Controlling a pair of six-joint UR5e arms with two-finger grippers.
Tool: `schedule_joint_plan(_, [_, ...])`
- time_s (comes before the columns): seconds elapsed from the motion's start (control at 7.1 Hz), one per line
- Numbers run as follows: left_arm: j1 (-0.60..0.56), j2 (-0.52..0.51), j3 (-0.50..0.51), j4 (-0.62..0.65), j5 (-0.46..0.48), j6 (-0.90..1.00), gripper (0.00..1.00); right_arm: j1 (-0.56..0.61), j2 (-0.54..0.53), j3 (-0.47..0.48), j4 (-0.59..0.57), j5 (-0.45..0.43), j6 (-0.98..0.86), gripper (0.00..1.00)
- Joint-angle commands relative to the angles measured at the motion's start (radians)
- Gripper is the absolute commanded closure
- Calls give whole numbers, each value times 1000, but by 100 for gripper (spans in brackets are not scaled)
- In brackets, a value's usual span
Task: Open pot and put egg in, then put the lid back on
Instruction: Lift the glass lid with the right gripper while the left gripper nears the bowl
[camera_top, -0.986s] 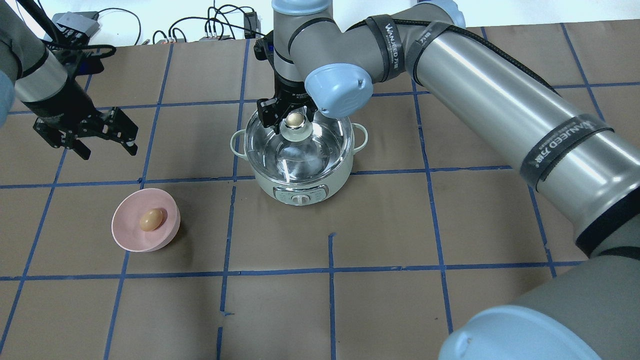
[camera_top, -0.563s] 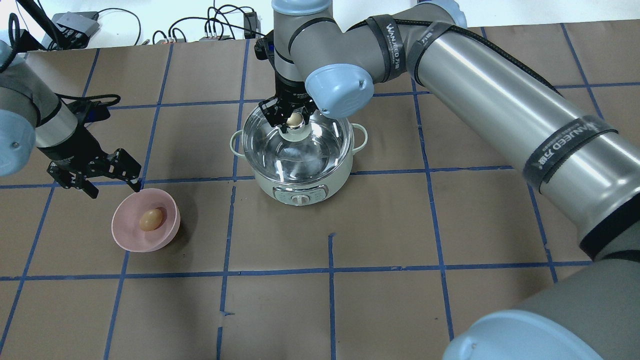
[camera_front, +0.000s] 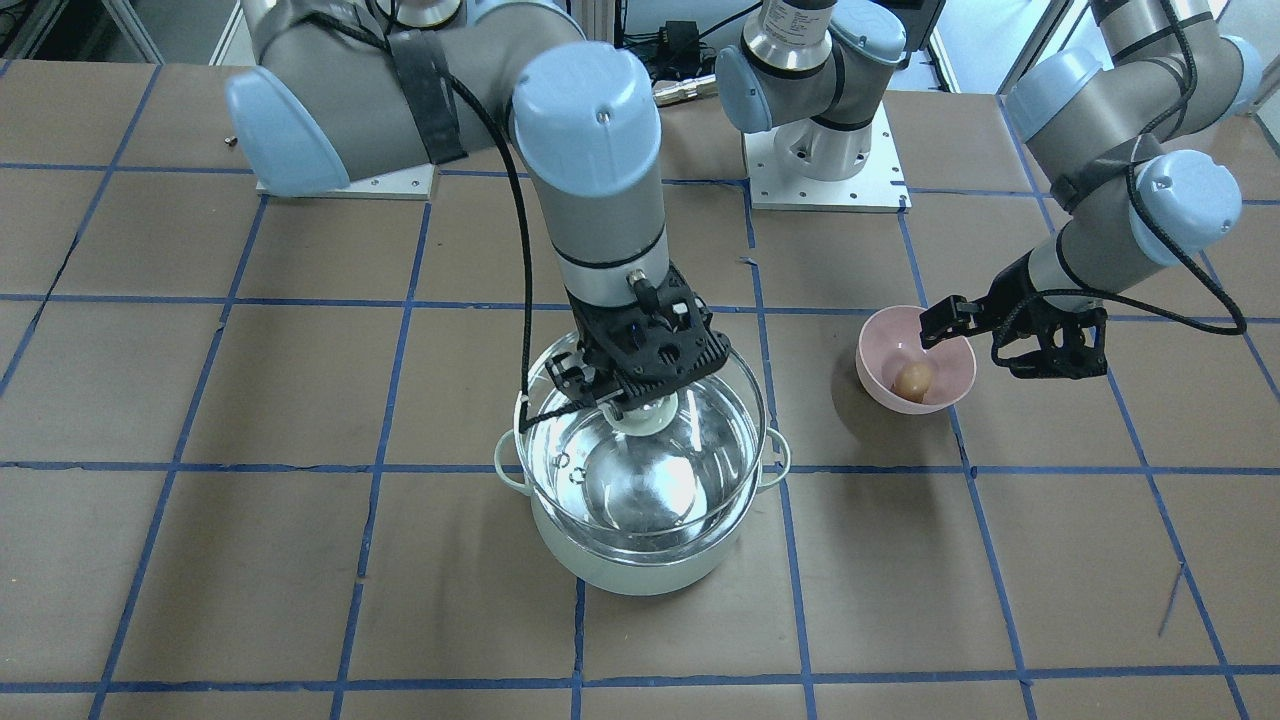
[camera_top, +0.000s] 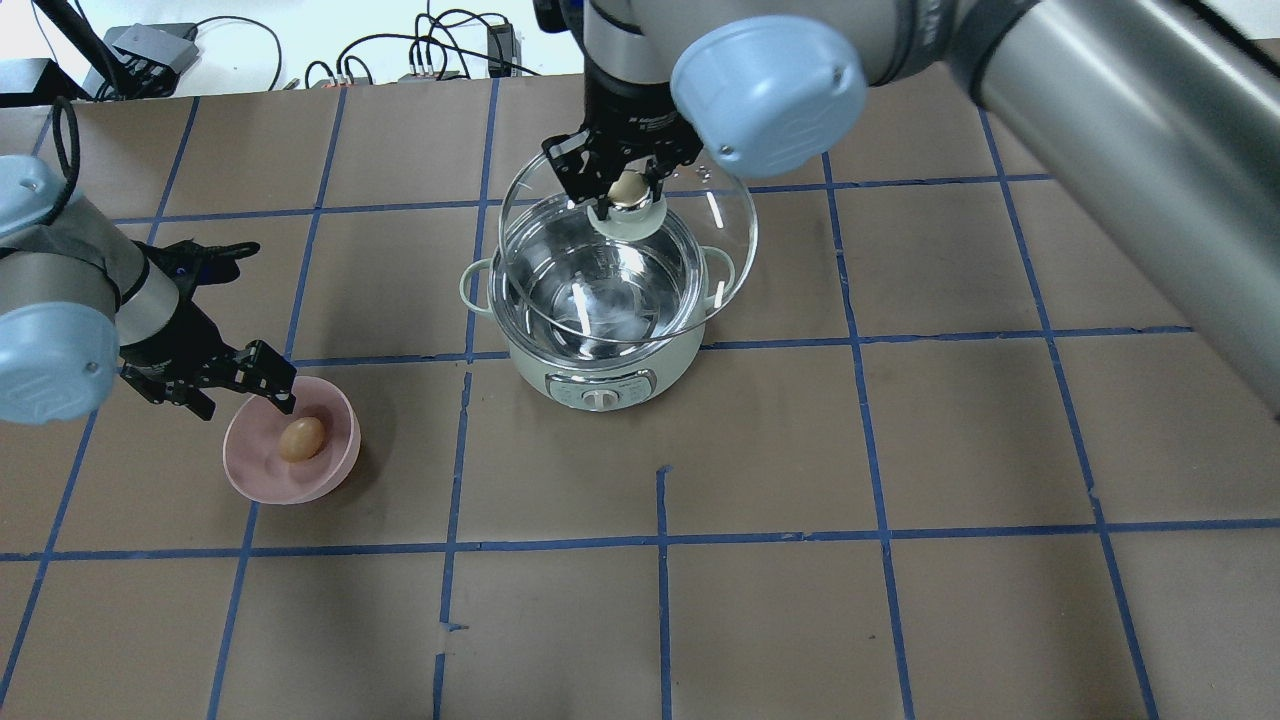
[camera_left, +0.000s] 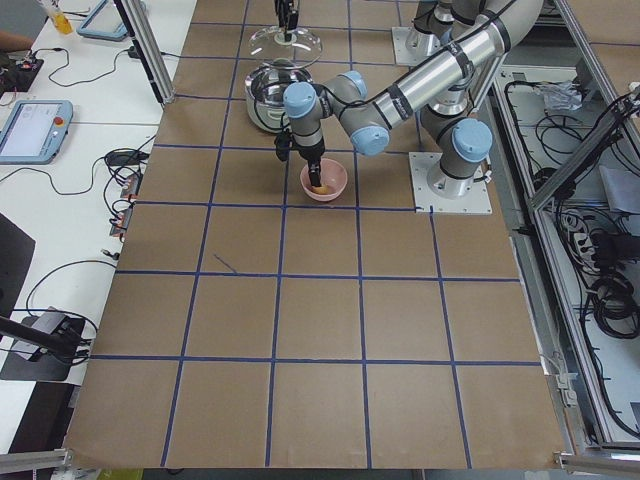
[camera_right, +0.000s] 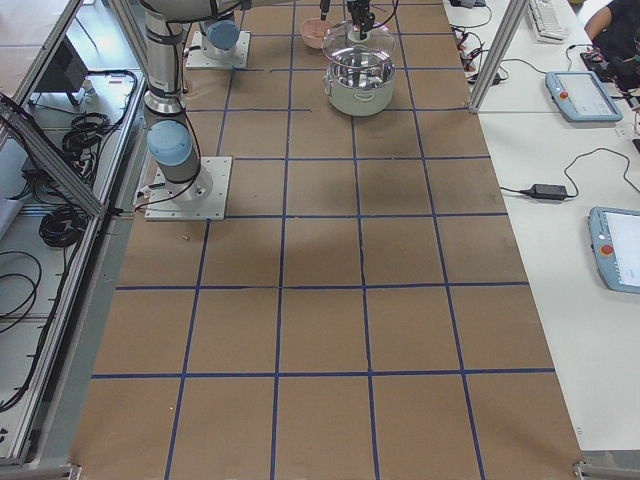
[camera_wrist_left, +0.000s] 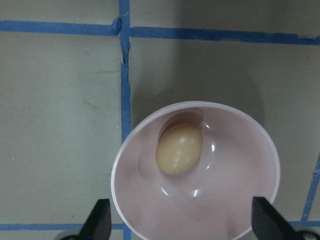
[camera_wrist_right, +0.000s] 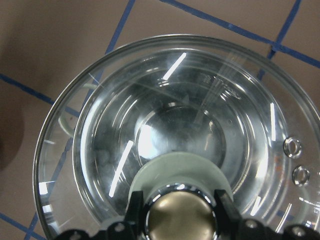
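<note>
Lid (camera_top: 640, 262): clear glass, thin metal rim, beige knob (camera_top: 627, 187); held above mint-green pot (camera_top: 600, 362), knob pinched in right gripper (camera_top: 626, 193). Egg (camera_top: 301, 439) light-brown, in pink bowl (camera_top: 255, 478) beneath wide-spread left gripper (camera_top: 243, 395). Pot panel (camera_top: 600, 391) markings unreadable.

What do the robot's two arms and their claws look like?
The right arm and left arm are grey-silver tubes with pale-blue round joint caps. Strapped-on black cables run down to the black, skeletal two-finger right gripper and left gripper.
</note>
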Motion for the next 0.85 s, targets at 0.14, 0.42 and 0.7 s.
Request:
schedule_joint_plan(0.14, [-24, 26, -104, 57, 1, 68, 0, -253, -155, 35, 255, 4, -5, 92])
schedule_joint_plan(0.42, [-15, 9, -108, 106, 4, 120, 0, -314, -224, 133, 257, -11, -40, 92])
schedule_joint_plan(0.7, [-15, 3, -108, 141, 2, 120, 0, -308, -243, 143, 256, -10, -45, 93])
